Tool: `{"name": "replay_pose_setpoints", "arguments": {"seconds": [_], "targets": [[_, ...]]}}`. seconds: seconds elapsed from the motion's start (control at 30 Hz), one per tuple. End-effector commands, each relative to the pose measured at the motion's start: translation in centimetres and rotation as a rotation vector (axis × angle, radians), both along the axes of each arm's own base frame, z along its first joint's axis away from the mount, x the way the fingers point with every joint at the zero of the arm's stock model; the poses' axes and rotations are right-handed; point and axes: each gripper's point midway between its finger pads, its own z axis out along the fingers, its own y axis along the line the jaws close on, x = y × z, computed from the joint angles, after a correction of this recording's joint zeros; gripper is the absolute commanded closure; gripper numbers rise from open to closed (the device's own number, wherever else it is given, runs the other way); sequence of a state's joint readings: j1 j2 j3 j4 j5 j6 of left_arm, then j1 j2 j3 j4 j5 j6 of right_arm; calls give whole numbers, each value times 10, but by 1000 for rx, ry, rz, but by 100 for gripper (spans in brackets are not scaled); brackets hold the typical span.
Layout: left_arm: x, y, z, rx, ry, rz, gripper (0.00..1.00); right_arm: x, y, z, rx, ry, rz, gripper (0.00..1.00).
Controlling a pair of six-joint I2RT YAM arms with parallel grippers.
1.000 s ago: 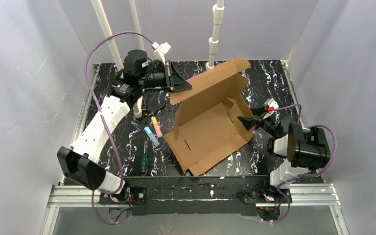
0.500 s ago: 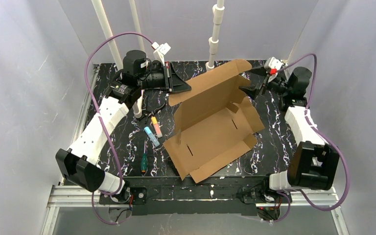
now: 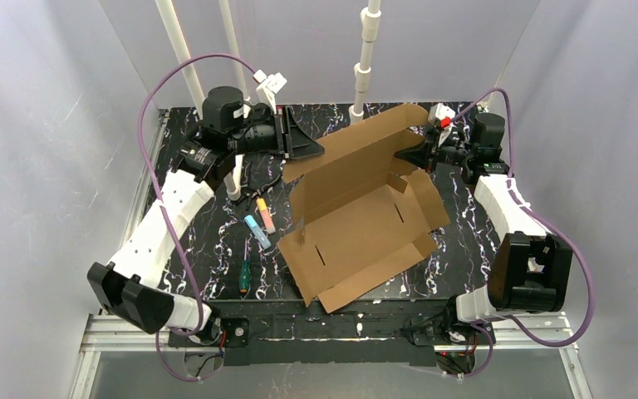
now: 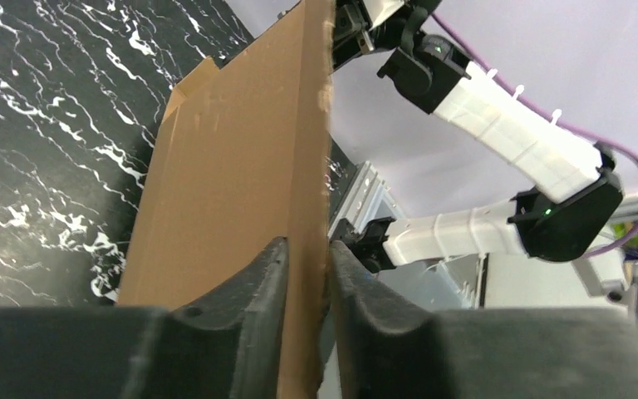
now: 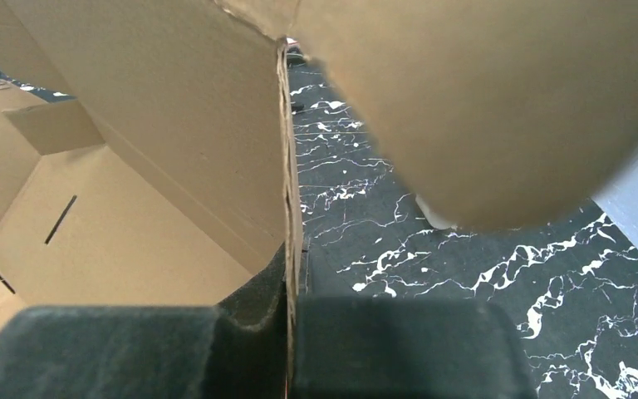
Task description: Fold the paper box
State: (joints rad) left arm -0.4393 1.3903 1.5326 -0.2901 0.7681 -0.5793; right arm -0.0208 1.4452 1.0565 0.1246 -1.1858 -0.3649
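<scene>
At mid-table the paper box (image 3: 357,229) lies open, lid panel raised; my left gripper (image 3: 314,153) is opening to let go of its upper edge and my right gripper pinches it. I judge most folding is left: walls and flaps untucked.

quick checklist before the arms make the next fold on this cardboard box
1. Left gripper clamped on the left end of the box's raised panel: not ok, it is opening.
2. Right gripper clamped on that panel's right edge: ok.
3. Panel lifted clear of the base: ok.
4. Tabs seated in the slots: not ok, the visible slots are empty.
5. Screwdriver and markers lying apart from the box: ok.
</scene>
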Motion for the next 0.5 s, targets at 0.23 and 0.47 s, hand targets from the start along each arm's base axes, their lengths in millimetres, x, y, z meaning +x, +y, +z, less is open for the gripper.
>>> {"name": "replay_pose_setpoints", "arguments": {"seconds": [0.23,0.47], "targets": [[-53,84,50,63,-499,298,2,-16,2,38,13,-85,31,99],[-104,76,-2,-94,-565,145,2,-7,-1,35,5,-26,-10,99]]}}
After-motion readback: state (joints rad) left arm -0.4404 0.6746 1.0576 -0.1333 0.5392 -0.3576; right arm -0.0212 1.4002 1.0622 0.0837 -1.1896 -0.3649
